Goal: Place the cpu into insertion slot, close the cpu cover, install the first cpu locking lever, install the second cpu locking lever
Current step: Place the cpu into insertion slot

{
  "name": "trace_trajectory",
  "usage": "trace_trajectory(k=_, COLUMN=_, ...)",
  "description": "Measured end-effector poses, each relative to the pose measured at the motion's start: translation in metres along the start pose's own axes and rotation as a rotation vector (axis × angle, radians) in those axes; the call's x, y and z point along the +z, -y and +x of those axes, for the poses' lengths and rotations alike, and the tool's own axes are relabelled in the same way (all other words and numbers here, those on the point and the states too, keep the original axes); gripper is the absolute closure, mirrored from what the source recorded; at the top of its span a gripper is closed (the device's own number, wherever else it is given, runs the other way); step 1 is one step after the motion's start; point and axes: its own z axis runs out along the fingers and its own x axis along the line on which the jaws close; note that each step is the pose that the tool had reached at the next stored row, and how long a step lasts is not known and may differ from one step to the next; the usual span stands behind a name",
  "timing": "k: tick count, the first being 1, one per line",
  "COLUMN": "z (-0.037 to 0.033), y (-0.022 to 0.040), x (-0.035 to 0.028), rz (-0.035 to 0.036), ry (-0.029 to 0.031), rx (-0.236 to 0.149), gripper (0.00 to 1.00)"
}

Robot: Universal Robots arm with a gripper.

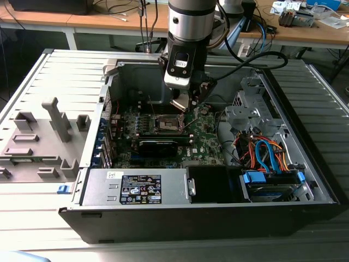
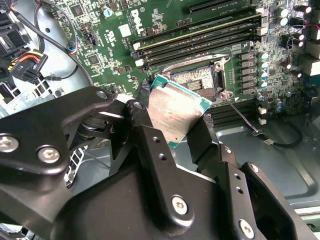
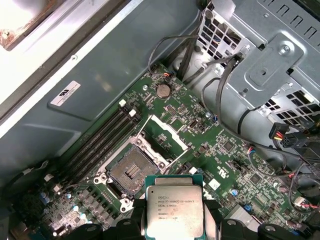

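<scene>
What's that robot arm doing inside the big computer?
The robot arm is putting a chip into the computer. Its gripper is pinching the cpu and holding it just above the green board. The chip is close to the insertion slot but not in it yet. The slot is bare, and the cpu cover is swung open next to it.

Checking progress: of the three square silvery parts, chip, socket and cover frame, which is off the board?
The cpu: clamped between the fingers, it hangs above the board, while the insertion slot and the raised cpu cover are mounted on it.
</scene>
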Motion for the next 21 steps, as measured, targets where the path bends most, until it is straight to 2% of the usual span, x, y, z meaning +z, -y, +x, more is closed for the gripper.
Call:
trace_trajectory(k=3, z=0.0000, y=0.0000, x=0.0000, rz=0.0021, ry=0.0021, rx=0.000, gripper=0.45)
trace_trajectory(k=21, z=0.0000, y=0.0000, x=0.0005, rz=0.0041, ry=0.0047, rx=0.006, gripper=0.45)
